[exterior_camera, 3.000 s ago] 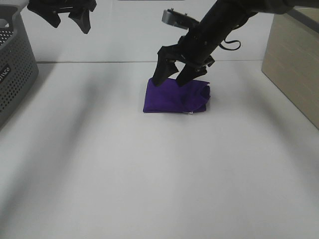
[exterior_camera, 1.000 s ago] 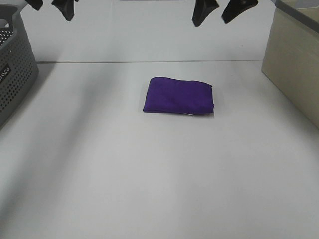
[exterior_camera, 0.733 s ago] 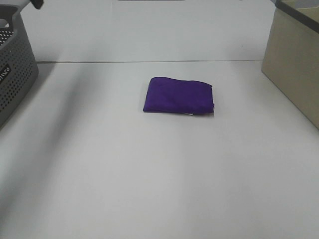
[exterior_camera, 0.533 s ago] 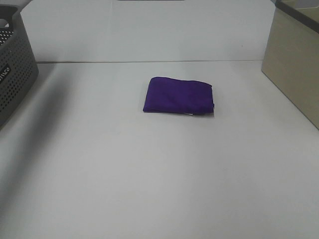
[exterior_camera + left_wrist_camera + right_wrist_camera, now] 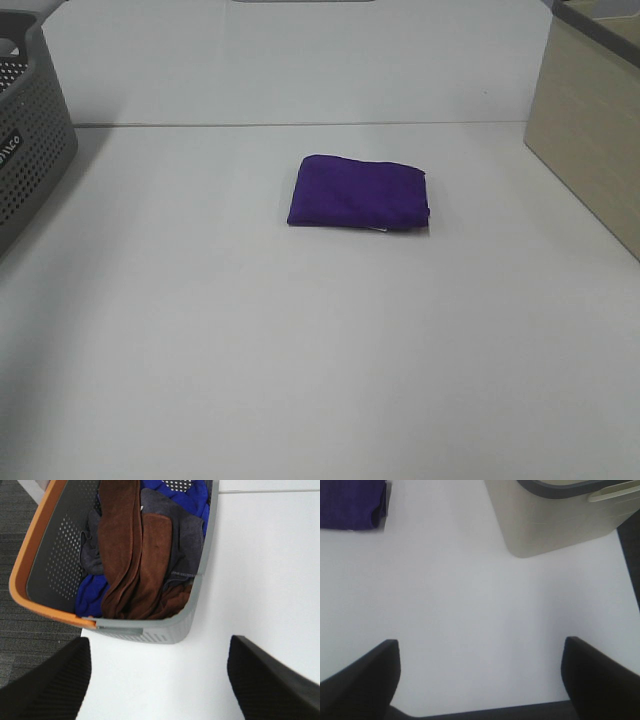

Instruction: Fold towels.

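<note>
A deep purple towel (image 5: 358,192) lies folded into a compact rectangle on the white table (image 5: 320,350), just above centre of the exterior high frame. Its surface looks soft and matte, w/ a rounded fold along the left edge and stacked layers showing at the right edge. A sliver of white tag (image 5: 380,229) peeks from under the near edge, toward the right corner. The bundle sits flat, w/ nothing touching it.

A gray perforated basket (image 5: 30,140) w/ white lettering stands at the upper left of the frame, well apart from the towel. A beige bin (image 5: 590,130) stands at the upper right edge. Neither arm appears in this view.

In the left wrist view, the left gripper (image 5: 160,680) hangs over the table w/ its two dark fingers (image 5: 45,685) spread wide, nothing between them. Beyond it the basket (image 5: 150,630), orange-rimmed on one side, holds brown, blue and gray cloths (image 5: 140,555).

In the right wrist view, the right gripper (image 5: 480,680) likewise has its fingers (image 5: 365,680) spread wide & empty above bare tabletop. A corner of the purple towel (image 5: 352,505) shows at the upper left of that frame; the beige bin (image 5: 555,520) w/ a gray rim sits at the upper right.
</note>
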Available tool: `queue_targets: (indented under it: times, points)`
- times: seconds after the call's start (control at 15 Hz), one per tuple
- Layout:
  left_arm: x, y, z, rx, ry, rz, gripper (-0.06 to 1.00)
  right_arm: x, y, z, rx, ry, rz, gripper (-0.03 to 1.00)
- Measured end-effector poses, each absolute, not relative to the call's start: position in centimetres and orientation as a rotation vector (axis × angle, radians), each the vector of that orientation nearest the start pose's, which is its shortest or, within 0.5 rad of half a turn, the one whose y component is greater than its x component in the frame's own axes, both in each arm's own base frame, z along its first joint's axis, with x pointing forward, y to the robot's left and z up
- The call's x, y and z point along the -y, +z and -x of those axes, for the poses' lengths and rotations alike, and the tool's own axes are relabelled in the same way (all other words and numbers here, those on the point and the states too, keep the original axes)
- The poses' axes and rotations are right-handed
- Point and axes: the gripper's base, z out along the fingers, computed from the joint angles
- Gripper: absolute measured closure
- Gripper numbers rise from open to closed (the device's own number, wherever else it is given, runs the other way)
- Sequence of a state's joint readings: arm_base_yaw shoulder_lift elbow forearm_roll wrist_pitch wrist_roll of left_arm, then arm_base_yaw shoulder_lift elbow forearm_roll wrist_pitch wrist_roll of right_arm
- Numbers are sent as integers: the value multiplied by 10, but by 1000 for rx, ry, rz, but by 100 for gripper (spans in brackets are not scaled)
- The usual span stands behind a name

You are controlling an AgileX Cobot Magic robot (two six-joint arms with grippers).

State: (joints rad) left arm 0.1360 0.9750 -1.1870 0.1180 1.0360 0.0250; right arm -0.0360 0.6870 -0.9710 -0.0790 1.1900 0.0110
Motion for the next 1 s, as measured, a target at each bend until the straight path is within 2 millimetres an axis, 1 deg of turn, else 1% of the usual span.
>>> queue_targets:
  times: [0.07, 0.2, 0.27, 0.4, 0.47, 0.53, 0.67, 0.73, 0.87, 0.93, 1.0]
  points:
    - [-30, 406, -150, -2282, 230, 109, 24, 11, 364, -61, -2277, -141, -54, 13]
    - [-24, 383, -113, -2261, 228, 109, 24, 10, 346, -29, -2186, -147, -54, 13]
    - [-22, 369, -98, -2257, 230, 100, 24, 10, 340, -23, -2169, -148, -55, 13]
    - [-17, 351, -70, -2220, 221, 80, 24, 9, 320, -4, -2120, -147, -57, 13]
    - [-14, 343, -57, -2188, 207, 75, 24, 9, 312, 2, -2099, -147, -58, 13]
    - [-11, 337, -48, -2166, 188, 69, 24, 9, 305, 8, -2078, -152, -49, 13]
    - [-7, 325, -40, -2147, 142, 8, 24, 8, 297, 17, -2035, -162, -34, 13]
    - [-6, 321, -36, -2138, 132, -18, 24, 8, 296, 20, -2022, -165, -29, 13]
    - [-5, 315, -21, -2094, 128, -22, 24, 8, 293, 19, -2029, -172, -18, 13]
    - [-4, 314, -10, -2039, 127, -20, 24, 8, 289, 16, -2045, -173, -15, 13]
    - [-3, 313, -5, -2020, 125, -20, 24, 8, 284, 14, -2063, -173, -13, 13]
